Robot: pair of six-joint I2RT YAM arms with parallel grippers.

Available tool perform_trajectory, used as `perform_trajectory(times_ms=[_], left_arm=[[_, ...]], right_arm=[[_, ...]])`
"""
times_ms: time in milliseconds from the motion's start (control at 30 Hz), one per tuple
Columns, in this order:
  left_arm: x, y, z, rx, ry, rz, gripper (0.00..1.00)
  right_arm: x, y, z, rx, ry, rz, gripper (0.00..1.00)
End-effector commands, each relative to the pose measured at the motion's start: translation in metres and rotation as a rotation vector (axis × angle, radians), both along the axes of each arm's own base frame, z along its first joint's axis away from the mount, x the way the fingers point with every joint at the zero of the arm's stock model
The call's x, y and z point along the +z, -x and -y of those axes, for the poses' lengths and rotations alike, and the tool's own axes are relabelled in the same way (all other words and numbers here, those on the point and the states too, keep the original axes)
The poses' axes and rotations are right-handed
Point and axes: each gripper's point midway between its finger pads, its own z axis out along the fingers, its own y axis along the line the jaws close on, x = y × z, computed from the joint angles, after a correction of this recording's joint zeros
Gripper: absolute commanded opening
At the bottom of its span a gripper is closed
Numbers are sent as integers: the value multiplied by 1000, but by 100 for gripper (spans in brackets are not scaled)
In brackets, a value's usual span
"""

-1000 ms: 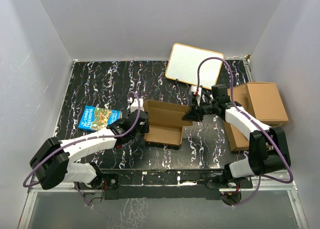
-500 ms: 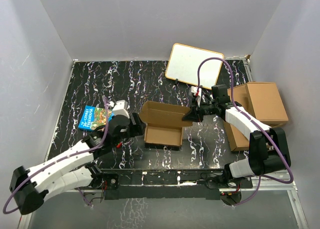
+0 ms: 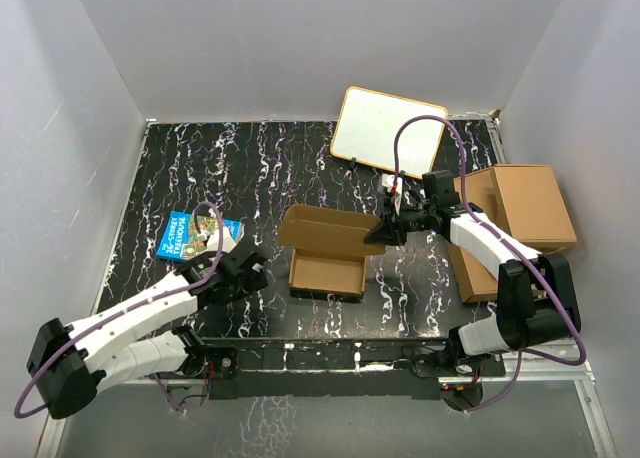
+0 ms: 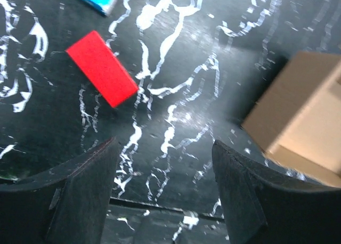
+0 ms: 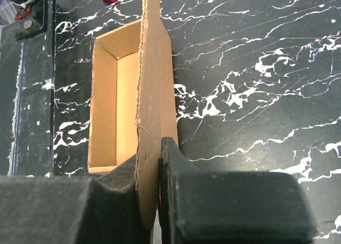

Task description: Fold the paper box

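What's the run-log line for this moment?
left gripper: open, apart from box | right gripper: shut on paper box raised flap | box: tray formed, lid open | near left gripper: red block

The only lettering stands on the cover of the blue book lying on the bench (white capitals, slanted across it), and it reads 26-STOREY TREEHOUSE.

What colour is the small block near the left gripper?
Red; the block shows best in the left wrist view.
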Motion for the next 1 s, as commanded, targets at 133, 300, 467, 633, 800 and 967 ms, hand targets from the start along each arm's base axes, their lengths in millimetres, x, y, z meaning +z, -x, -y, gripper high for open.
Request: perform_trajectory(times_ms=[133,300,467,633,800,967], left_arm=[[-19,-23,-29,100,-13,-71,67],[-36,-23,-38,155,-46,-137,67],[-54,-18,-48,207,-87,-189,65],[-67,-15,-58,240,-110,-210,61],[-76,-14,-60,245,-121,-234,51],[-77,-13,-61,246,-131,-249,39]], right_arm=[[10,-6,-3,26,-26,59,8],[9,-7,-3,25,-27,57,8],[9,-8,-2,23,-26,57,8],[8,-8,-3,23,-25,54,8],[8,-8,-2,23,-26,53,8],[8,-7,-3,25,-27,52,8]])
